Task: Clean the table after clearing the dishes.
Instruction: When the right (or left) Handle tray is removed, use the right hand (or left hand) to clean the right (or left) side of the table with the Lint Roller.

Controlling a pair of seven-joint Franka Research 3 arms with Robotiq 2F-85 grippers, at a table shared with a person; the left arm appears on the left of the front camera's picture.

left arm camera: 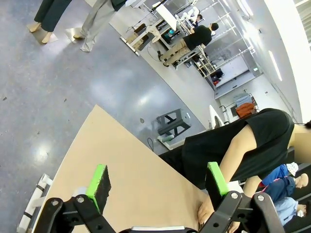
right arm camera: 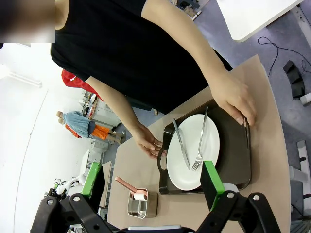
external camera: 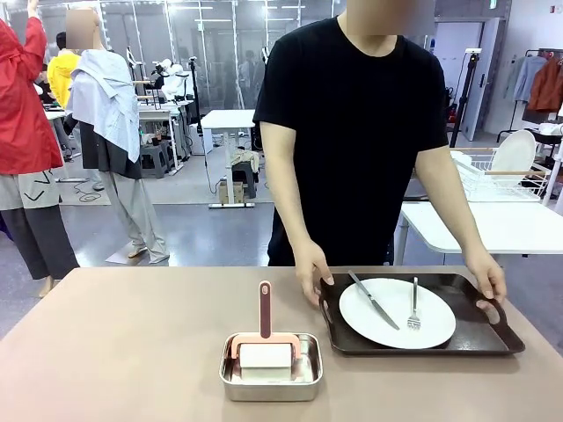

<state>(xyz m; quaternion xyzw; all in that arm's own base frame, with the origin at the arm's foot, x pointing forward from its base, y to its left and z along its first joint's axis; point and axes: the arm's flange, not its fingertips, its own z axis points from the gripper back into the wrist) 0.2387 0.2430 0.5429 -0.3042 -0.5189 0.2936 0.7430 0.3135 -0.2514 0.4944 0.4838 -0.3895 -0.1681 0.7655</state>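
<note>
Front view: one plate (external camera: 396,318) with knife (external camera: 374,301) and fork (external camera: 414,308) sits on a dark tray (external camera: 493,341), back right of the worktop (external camera: 132,352). The person's hands (external camera: 312,277) grip both tray ends. Steel pan (external camera: 270,380) at lower centre. Right wrist view: right pincer (right arm camera: 151,177) released, tray beyond. Left wrist view: left pincer (left arm camera: 158,178) released over tan worktop and grey floor.

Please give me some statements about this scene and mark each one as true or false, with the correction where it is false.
1. The person's hands grip the tray at both ends. True.
2. The plate carries a knife and a spoon. False: a knife and a fork lie on it.
3. The steel pan stands on the tray. False: it stands on the table, beside the tray.
4. The left gripper and the right gripper are both open, holding nothing. True.
5. A pink-handled tool rests in the steel pan. True.
</note>
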